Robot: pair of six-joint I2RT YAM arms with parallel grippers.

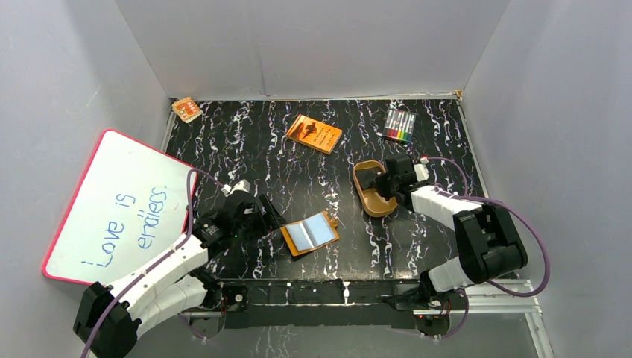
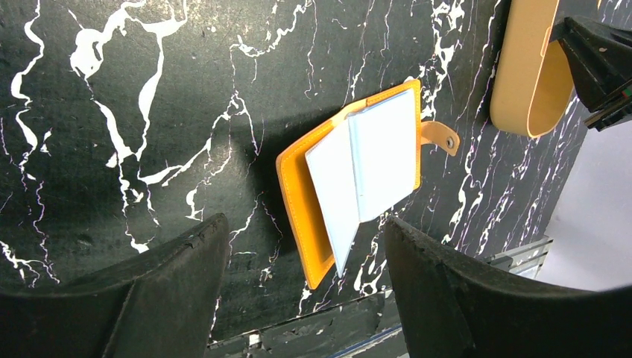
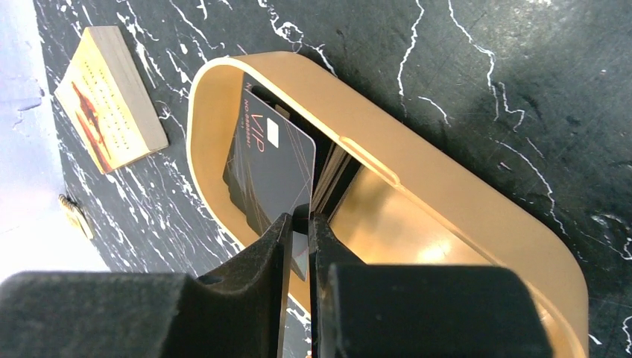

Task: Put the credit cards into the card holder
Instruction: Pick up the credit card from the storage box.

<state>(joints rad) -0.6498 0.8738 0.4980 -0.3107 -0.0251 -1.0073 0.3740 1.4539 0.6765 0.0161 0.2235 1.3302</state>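
Note:
The card holder (image 1: 310, 233) (image 2: 363, 160) lies open on the black marbled table, orange cover down and pale blue pockets up. My left gripper (image 1: 264, 216) (image 2: 302, 227) hovers just left of it, open and holding nothing. In the tan oval tray (image 1: 370, 205) (image 3: 417, 171) a black credit card (image 3: 268, 168) marked VIP stands on edge, with more dark cards (image 3: 335, 175) stacked behind it. My right gripper (image 1: 378, 183) (image 3: 300, 218) reaches into the tray, and its fingers are pinched on the near edge of the VIP card.
An orange book (image 1: 314, 133) (image 3: 112, 97) lies at the back centre and a pack of coloured markers (image 1: 399, 125) at the back right. A whiteboard (image 1: 112, 205) leans at the left. A small orange box (image 1: 186, 109) sits in the back left corner.

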